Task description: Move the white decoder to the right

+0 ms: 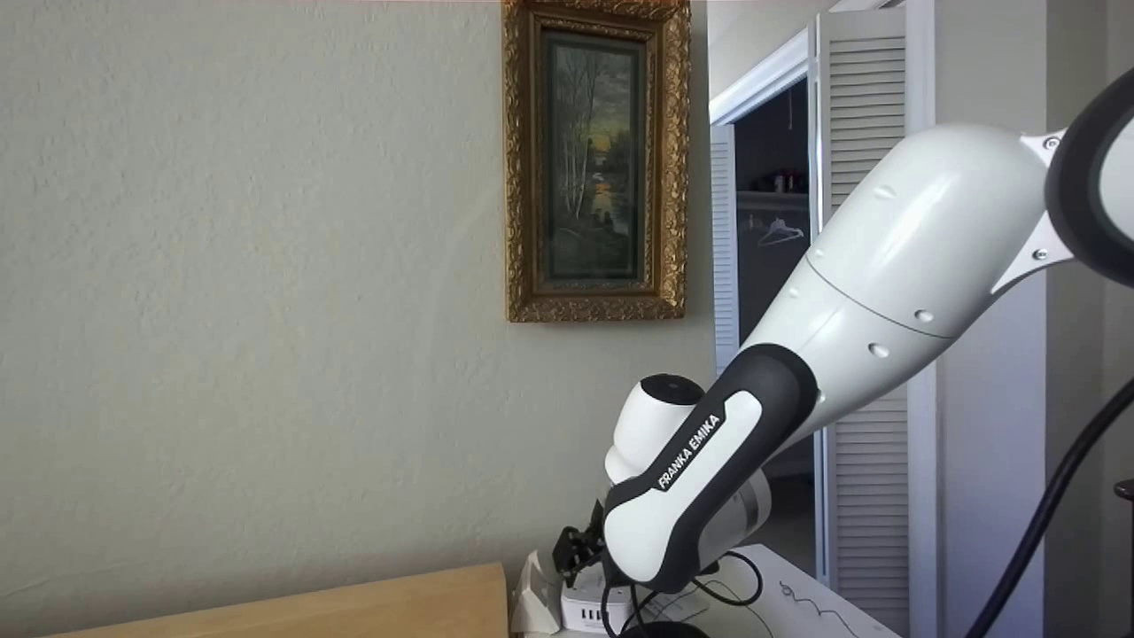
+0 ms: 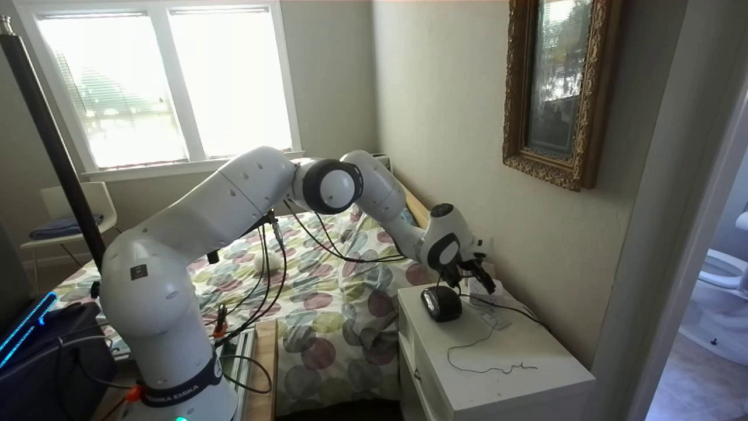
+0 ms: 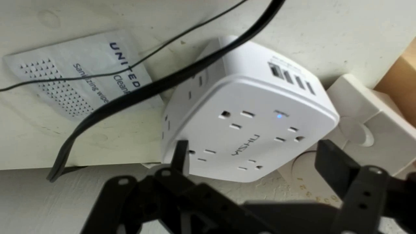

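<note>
Nearest in the wrist view, the gripper (image 3: 255, 156) was released — its two fingers (image 3: 334, 164) stood wide apart, one overlapping the lower left edge of the white decoder (image 3: 256, 125), the other just off its lower right edge. Whether the first finger touched the casing, I could not tell. A thick black cable (image 3: 156, 87) crossed in front of the decoder's upper left side.

The decoder sat on the white tabletop (image 2: 526, 345), at the end by the wooden headboard (image 1: 425, 607) and the wall (image 1: 266, 310), its socketed face turned to the wrist camera, with a blue light lit and dark lettering across the middle. Close beside it was a white angular piece (image 3: 390, 130); on its opposite side lay a flat wipe packet (image 3: 94, 61), a thin black wire (image 3: 201, 24) running over it. In both exterior views the gripper was close above the decoder and partly hid it. A black rounded device (image 2: 442, 305) stood nearby on the tabletop.

Above hung a gilt-framed picture (image 1: 598, 159). Farther off spread the bed (image 2: 315, 351), its covers patterned with coloured circles. Farthest stood a pale chair (image 2: 99, 197) with blue cloth (image 2: 61, 228) on its seat — beyond it, a bright window (image 2: 231, 82).
</note>
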Robot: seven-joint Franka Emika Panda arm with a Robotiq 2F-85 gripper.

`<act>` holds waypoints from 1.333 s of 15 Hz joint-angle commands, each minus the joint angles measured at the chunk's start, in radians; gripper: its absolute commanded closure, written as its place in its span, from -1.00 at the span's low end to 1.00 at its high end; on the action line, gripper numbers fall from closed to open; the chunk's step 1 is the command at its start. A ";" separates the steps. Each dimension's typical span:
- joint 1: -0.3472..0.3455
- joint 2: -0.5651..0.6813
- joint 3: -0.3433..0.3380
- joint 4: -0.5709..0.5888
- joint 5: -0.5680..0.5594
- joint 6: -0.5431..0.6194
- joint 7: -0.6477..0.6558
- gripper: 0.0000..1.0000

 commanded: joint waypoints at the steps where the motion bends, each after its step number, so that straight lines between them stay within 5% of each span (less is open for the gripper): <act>1: -0.024 0.014 0.039 0.023 -0.011 0.035 -0.082 -1.00; 20: -0.084 0.026 0.087 0.006 -0.034 -0.003 -0.271 -1.00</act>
